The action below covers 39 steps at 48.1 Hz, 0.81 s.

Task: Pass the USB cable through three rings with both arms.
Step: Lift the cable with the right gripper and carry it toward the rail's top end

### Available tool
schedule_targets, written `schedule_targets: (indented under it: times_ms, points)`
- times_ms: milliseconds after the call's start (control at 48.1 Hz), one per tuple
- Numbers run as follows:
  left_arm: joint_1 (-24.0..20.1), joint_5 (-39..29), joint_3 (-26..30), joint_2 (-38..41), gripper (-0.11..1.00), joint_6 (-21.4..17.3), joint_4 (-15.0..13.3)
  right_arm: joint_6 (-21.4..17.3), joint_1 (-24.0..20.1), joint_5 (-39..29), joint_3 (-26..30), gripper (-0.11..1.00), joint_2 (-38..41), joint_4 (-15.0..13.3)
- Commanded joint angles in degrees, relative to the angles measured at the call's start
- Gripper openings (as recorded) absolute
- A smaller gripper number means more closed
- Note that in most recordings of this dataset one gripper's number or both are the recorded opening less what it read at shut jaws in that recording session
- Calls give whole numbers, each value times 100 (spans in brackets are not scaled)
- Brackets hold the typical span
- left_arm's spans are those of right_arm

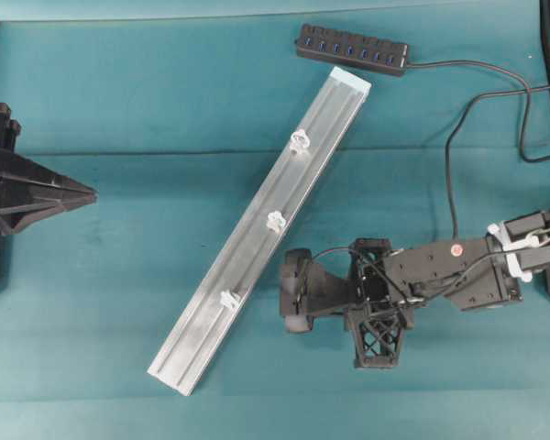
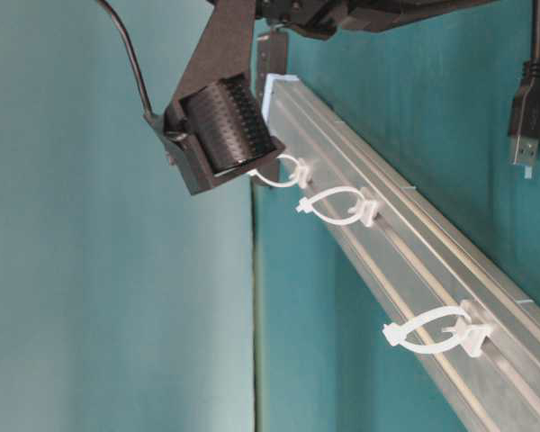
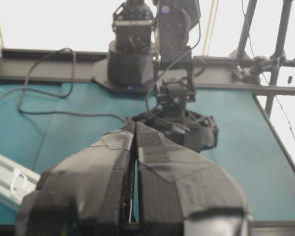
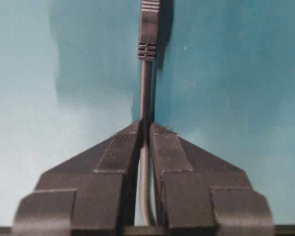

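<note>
In the right wrist view the right gripper [image 4: 145,129] pinches the USB cable [image 4: 145,88] at centre frame, jaws pressed on the cord just behind the plug's strain relief. The cord looks light and limp, so I judge a hold near the stiff plug the best for steering. In the overhead view the three rings [image 1: 276,221] sit spaced along the rail [image 1: 316,137], a diagonal across the middle; they look thin and springy. None is threaded yet. At left edge, the left gripper [image 1: 90,193] rests pressed together, empty. The hub [image 1: 351,49] lies at top centre. The teal mat [image 1: 119,92] looks flat, matte, uncluttered.
</note>
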State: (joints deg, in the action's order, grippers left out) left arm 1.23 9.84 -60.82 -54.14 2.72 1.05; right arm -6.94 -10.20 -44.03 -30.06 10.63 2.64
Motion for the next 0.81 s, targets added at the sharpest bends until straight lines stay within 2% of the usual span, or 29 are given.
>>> schedule_targets:
  times_ms: [0,104,208,395,499,582,790]
  points:
    - [0,9,70,18,-1,0,18,62,97,-343,158,11,-299,-193]
    - [-9,0,79,18,-1,18,18,264,264,-817,343,11,-677,-255]
    - [0,0,97,0,-1,18,18,703,475,-1301,519,11,-1020,-264]
    - [-9,-26,97,-44,-1,44,18,1969,984,-2206,853,11,-1415,-264]
    - [-53,-26,105,-105,-1,185,18,2716,1292,-2575,993,11,-1477,-264]
    - [-105,-26,105,-123,-1,246,18,3278,1617,-2733,1072,11,-1485,-264]
    - [-114,-26,105,-123,-1,246,18,4228,2294,-2566,1230,11,-1433,-316]
